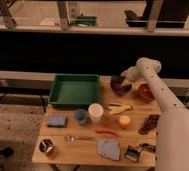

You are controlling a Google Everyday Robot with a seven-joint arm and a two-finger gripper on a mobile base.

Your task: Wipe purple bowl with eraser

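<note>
Camera view, closed fingers above purple bowl

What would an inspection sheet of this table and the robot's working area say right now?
Surface: wooden table, many small things spread over it.
Job's things: purple bowl upright at the back, apart from the red-orange bowl beside it; eraser not seen on its own, and whether the gripper holds it cannot be told.
Clutter: green tray, blue cup, white cup, blue sponge, orange, metal cup, grey cloth.
Gripper: gripper shut, at the purple bowl's top.
Cables: nothing seen.
Surroundings: dark wall behind the table, speckled floor beside it.
</note>
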